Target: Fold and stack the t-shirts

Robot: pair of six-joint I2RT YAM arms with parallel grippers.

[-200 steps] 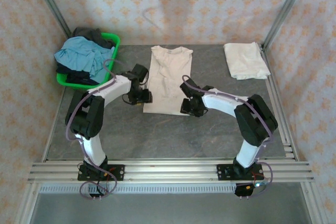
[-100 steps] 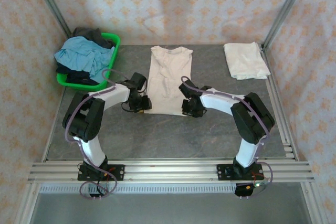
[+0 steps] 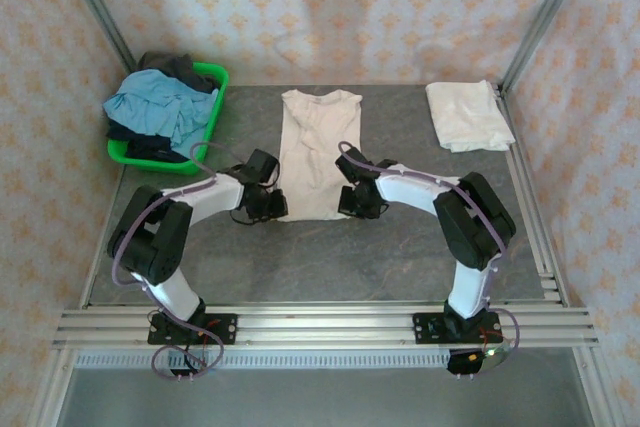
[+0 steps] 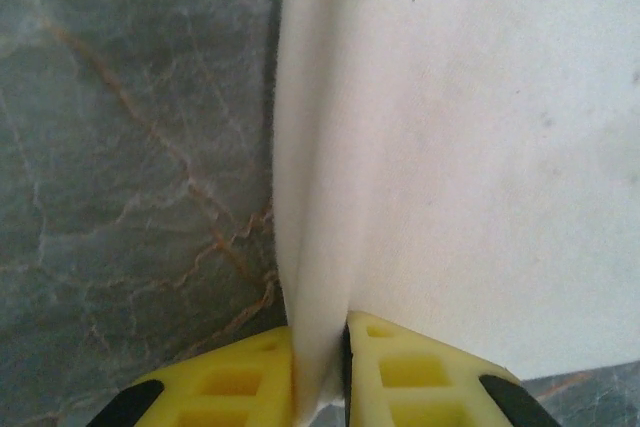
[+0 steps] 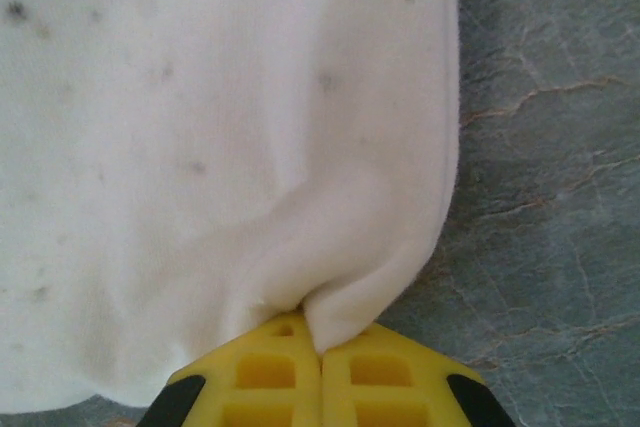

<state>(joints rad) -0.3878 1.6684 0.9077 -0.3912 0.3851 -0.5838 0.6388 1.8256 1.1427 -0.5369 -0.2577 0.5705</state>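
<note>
T-shirt (image 3: 318,152), cream, lay lengthwise at mid-tabletop (image 3: 300,257). Left claw (image 4: 320,335) was clamped on its near left hem corner; right claw (image 5: 320,339) pinched its near right corner. Second t-shirt (image 3: 465,115) sat folded, far right.

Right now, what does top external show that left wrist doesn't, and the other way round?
Top external adds: the basket of clothes, a folded shirt far right, and the right gripper shut on the flat shirt's near right corner.
Left wrist adds: yellow fingers pinching a raised fold at that shirt's left edge.
Shared: left gripper, flat shirt, table.
</note>
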